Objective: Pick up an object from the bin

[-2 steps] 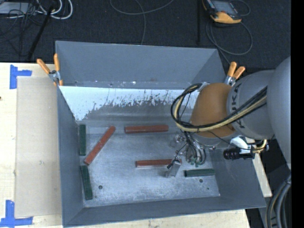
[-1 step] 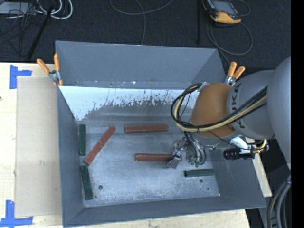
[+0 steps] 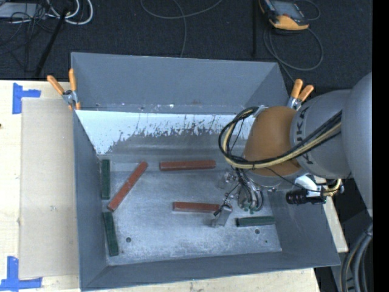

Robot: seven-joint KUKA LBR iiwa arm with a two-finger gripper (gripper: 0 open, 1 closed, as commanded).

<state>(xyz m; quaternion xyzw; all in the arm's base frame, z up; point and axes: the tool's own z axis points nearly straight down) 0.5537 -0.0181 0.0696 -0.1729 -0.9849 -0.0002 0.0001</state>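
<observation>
Gripper (image 3: 222, 213) at right end of red-brown bar (image 3: 191, 207); green bar (image 3: 255, 221) beside.

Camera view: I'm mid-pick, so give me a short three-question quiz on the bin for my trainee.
1. How many red-brown bars lie in the bin?
2. True or false: the gripper is beside the bin's left wall.
3. Which thing lies just to the right of the gripper in this view?
A. a dark green bar
B. a yellow ball
C. a blue cup

Key
1. Three: the upper one, a slanted bar at left and a middle bar.
2. False: it is at the middle bar's right end.
3. A
</observation>
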